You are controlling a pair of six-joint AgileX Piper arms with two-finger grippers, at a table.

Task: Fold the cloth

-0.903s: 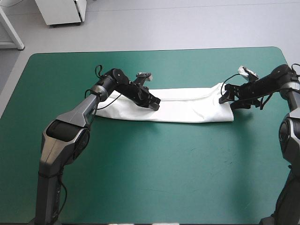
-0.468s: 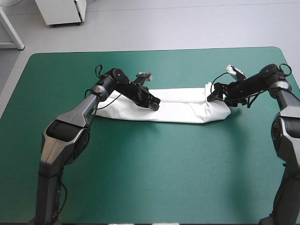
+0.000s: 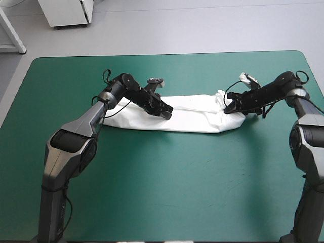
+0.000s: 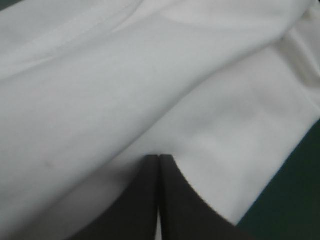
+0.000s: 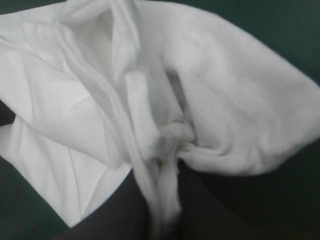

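The white T-shirt (image 3: 195,115) lies as a long folded strip across the middle of the teal-green table. My left gripper (image 3: 167,113) rests on the strip left of its middle, fingers shut in one point with the tip pressed onto the cloth (image 4: 150,75). My right gripper (image 3: 228,108) is at the strip's right end, which is bunched and rounded. In the right wrist view a twisted wad of the T-shirt (image 5: 240,100) is pinched between the right gripper (image 5: 165,150) fingers, which are all but shut on it.
Bare teal-green cover (image 3: 167,187) stretches from the shirt to the table's near edge, and a narrower band (image 3: 192,71) lies between the shirt and the far edge. The right arm reaches in low over the table's right edge.
My right gripper has moved left along the table and shut on the shirt's right end. The left arm has stayed put.
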